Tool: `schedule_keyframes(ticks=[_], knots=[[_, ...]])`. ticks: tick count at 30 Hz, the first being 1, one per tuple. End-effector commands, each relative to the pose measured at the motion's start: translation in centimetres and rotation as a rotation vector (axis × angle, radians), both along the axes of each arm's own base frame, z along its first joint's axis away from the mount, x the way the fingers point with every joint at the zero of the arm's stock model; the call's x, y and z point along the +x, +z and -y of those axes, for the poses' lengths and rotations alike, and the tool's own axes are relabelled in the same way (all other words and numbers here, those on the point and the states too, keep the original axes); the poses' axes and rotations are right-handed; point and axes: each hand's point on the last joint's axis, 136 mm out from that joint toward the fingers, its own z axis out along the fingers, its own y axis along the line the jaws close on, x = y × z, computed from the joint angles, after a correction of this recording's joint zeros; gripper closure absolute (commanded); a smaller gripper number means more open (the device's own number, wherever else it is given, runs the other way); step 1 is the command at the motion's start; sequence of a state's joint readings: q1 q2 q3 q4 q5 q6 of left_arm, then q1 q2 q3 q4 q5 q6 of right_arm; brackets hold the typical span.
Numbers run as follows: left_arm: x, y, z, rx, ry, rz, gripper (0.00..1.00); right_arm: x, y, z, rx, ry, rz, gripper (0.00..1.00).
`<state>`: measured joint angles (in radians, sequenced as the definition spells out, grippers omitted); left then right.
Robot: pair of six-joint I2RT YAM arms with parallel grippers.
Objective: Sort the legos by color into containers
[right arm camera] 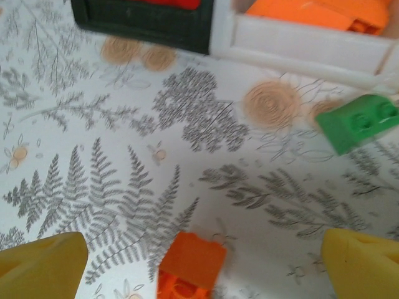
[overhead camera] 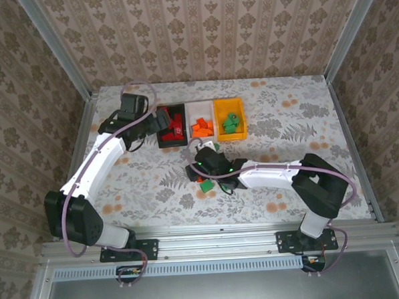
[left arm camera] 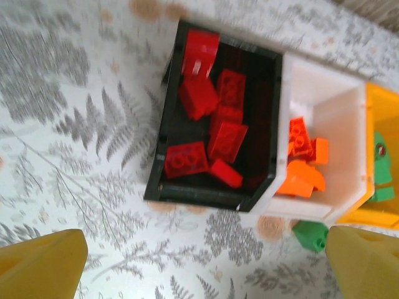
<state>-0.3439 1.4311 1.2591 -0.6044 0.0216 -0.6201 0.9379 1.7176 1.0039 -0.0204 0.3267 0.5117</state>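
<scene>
- Left hand (left arm camera: 202,261): spread wide, empty, near the black bin (left arm camera: 193,194).
- Right hand (right arm camera: 201,266): spread wide above an orange brick (right arm camera: 189,261) on the bench (right arm camera: 124,187), which touches neither finger.

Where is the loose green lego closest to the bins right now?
The green lego lies on the table just outside the near wall of the white bin, toward the orange-yellow bin; in the right wrist view it sits at right.
</scene>
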Motion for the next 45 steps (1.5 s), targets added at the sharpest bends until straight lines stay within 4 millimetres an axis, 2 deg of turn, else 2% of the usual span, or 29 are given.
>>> schedule_keyframes(ticks=[1,5,8,10,14,17,25,29,34,45], knots=[[-1.2,0.2,2.6,-0.166,-0.100,-0.047,0.00,0.1,-1.4,1.4,-0.108,-0.078,-0.036,0.02],[-1.2,1.7,3.3,-0.186,-0.135,-0.054,0.00,-0.4,-2.2,0.9,-0.120,-0.076,-0.056,0.04],[-1.0,2.4,3.5,-0.185,-0.159,-0.028,0.00,-0.5,-3.6,0.6,-0.136,-0.076,-0.093,0.08],[-0.9,1.9,3.7,-0.190,-0.177,-0.026,0.00,-0.9,-4.4,-0.1,-0.115,-0.050,-0.114,0.11],[-1.1,0.8,4.4,-0.246,-0.198,-0.059,0.00,-0.9,-4.9,-0.2,-0.129,-0.044,-0.124,0.15],[-0.9,0.7,4.2,-0.257,-0.196,-0.060,0.00,-0.7,-5.3,-0.5,-0.145,-0.033,-0.126,0.19],[-1.0,0.6,3.8,-0.292,-0.183,-0.061,0.00,-0.2,-5.5,-1.3,-0.143,-0.027,-0.123,0.46],[-1.0,0.8,3.5,-0.294,-0.177,-0.055,0.00,-0.2,-5.8,-1.3,-0.150,-0.031,-0.134,0.48],[-0.9,1.2,3.2,-0.305,-0.170,-0.046,0.00,-0.5,-5.9,-0.9,-0.162,-0.046,-0.145,0.44],[-0.9,1.1,3.1,-0.313,-0.165,-0.048,0.00,-0.8,-6.4,-1.2,-0.173,-0.038,-0.150,0.60]])
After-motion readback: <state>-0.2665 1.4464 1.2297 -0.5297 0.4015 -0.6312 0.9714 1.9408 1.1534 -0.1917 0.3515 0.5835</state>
